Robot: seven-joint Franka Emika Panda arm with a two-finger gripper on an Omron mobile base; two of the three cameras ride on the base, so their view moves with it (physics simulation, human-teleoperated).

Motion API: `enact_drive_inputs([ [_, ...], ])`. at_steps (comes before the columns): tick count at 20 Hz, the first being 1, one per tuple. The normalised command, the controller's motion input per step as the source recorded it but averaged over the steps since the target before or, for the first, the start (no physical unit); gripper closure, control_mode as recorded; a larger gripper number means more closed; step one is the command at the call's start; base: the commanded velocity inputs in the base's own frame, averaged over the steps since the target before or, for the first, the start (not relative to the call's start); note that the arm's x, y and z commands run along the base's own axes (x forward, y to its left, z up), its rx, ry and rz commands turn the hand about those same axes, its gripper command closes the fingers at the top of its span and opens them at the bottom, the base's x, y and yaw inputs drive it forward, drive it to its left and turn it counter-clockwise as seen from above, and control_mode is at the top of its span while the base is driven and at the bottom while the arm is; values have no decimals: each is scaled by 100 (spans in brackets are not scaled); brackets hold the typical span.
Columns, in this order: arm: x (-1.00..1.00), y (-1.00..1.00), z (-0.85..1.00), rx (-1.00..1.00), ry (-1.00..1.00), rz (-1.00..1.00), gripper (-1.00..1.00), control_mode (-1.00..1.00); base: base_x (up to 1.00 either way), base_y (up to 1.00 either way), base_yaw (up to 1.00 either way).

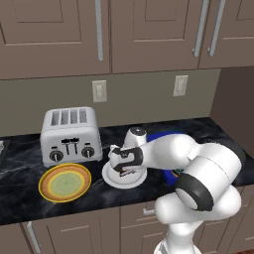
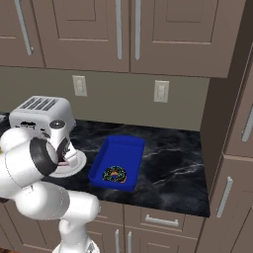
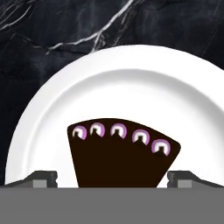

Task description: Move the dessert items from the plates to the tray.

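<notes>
- Hand view: the cake (image 3: 120,153) lies on the white plate (image 3: 118,83), a dark wedge with a row of pink-and-white dots along its wide curved edge.
- The gripper (image 3: 112,177) hangs directly over the wedge, its two fingertips (image 3: 43,178) standing to either side of the cake's narrower half, spread wide and touching nothing. It holds nothing.
- Left base view: the white plate (image 1: 111,178) sits near the front edge of the counter (image 1: 20,198), between the orange-rimmed plate (image 1: 65,183) and the tray (image 1: 159,136). The gripper (image 1: 127,173) hangs low over it.
- The orange-rimmed plate carries nothing. It lies just in front of the toaster (image 1: 71,136).
- Right base view: the tray (image 2: 118,160) lies just beside the white plate (image 2: 74,165), toward the counter's right end. The donut (image 2: 114,174) already rests in the tray's near end.
- Judgement: one dessert is delivered; the cake is the remaining item.
- Handling, as judged: the wedge looks small and light, soft and easily crushed, with frosting that may smear or slip.
- Recommended hold: across the two straight flanks, low on the body, where the fingertips already bracket it. Avoid the decorated curved edge and the thin point.
- Risk: the tapered flanks may squeeze the wedge out of a closing grip, or the plate may shift if a fingertip touches it.
</notes>
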Motion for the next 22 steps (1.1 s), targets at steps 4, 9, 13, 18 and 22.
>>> enact_drive_inputs([
  [4,3,0,-11,-1,1,0,-100,-100,0,0,0],
  [9,13,0,-10,0,0,0,-100,-100,0,0,0],
  [13,18,0,-7,0,0,0,-100,-100,0,0,0],
  [18,10,2,-12,-2,0,0,100,-100,0,0,0],
  [22,0,0,-2,0,0,0,100,-100,0,0,0],
])
